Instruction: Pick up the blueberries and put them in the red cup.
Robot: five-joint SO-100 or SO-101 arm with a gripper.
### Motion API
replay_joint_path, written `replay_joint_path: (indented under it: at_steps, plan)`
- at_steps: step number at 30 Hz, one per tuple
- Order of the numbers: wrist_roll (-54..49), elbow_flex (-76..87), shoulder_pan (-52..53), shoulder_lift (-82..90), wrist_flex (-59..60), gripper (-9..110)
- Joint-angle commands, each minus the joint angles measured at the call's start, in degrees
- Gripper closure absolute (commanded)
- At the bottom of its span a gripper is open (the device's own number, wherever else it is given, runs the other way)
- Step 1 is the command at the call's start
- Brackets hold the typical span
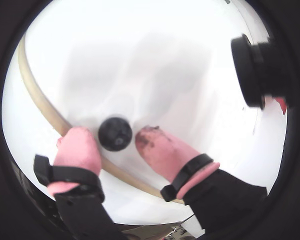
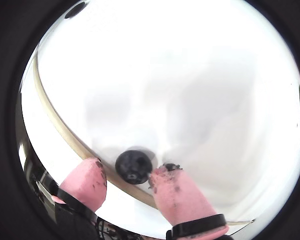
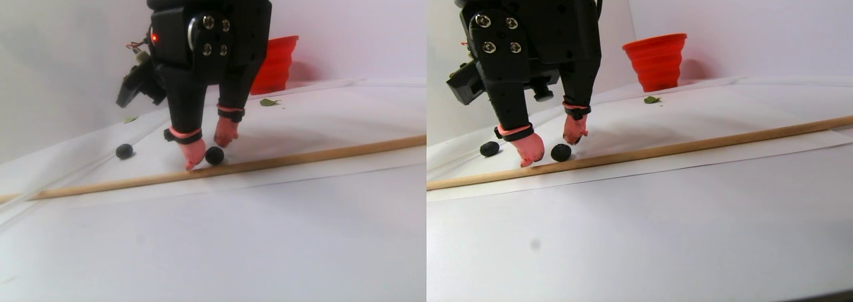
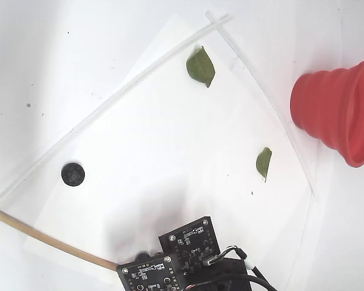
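the gripper is down at the white sheet in the lower middle of both wrist views, its two pink-tipped fingers set narrowly either side of a blueberry. the pads look to be at or just off the berry's sides, and i cannot tell whether they are pressing it yet. the berry sits right against a thin wooden stick that curves across the lower left of the wrist views. a second blueberry lies alone at the left of the fixed view, well apart from the arm. the red cup stands at the right edge of that view, far from both berries, with two green leaves between.

the likely trouble, as i judge it: the berry is round and small, so an off-centre squeeze could squirt it out along the stick. one fingertip rests on or beside the stick, which could stop the jaws from closing low enough. a hard squeeze might also crush the fruit; the pads already look stained.

no brand, label or readable writing shows anywhere.
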Motion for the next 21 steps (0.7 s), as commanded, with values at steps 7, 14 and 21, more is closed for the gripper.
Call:
replay_joint_path:
  at_steps: [7,14,21]
  plan:
    - [-1.0,-0.6,0.7,-2.6,-3.6,85]
    - [-1.1,-0.5,0.8,-3.2,-4.7,86]
    - [-1.1,-0.2,1.1,-3.3,-5.0,87]
